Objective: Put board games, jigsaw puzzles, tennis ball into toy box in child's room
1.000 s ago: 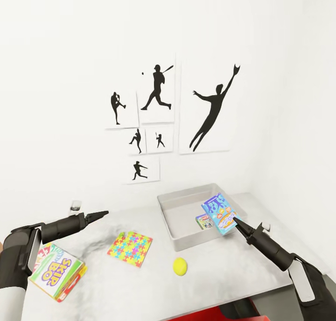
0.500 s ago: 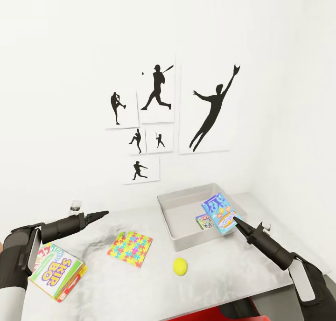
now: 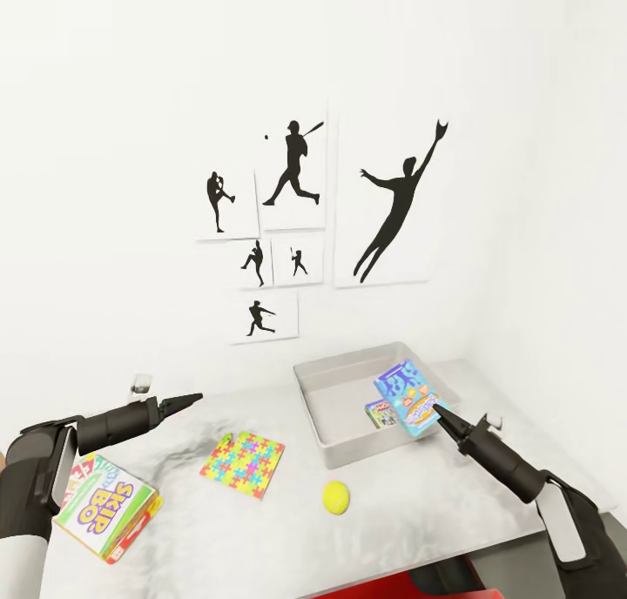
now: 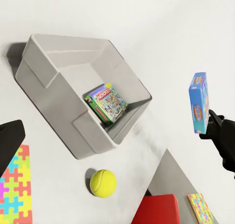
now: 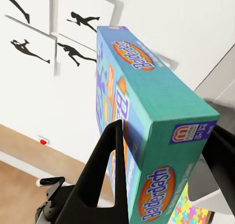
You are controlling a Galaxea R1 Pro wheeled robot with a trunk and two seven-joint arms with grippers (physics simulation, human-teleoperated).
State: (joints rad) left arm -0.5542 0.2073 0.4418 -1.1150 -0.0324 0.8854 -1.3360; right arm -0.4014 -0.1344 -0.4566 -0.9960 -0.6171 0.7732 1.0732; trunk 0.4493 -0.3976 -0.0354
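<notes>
My right gripper (image 3: 438, 417) is shut on a blue Balderdash board game (image 3: 406, 398), held upright over the near right corner of the grey toy box (image 3: 344, 374). The right wrist view shows both fingers (image 5: 111, 155) clamping the game (image 5: 147, 116). Another board game (image 3: 380, 414) lies inside the box (image 4: 54, 82). On the table lie a colourful jigsaw puzzle (image 3: 243, 465), a yellow tennis ball (image 3: 335, 496) and a Skip-Bo board game (image 3: 104, 507). My left gripper (image 3: 187, 400) hovers open and empty over the table's left side.
The white table (image 3: 418, 516) stands against a wall hung with baseball silhouette prints (image 3: 294, 164). A red seat (image 4: 156, 209) sits below the table's near edge, with a second colourful puzzle (image 4: 200, 209) lying lower beside it.
My right gripper has edged slightly left and up with the blue board game, a little further over the toy box. The left arm has not moved.
</notes>
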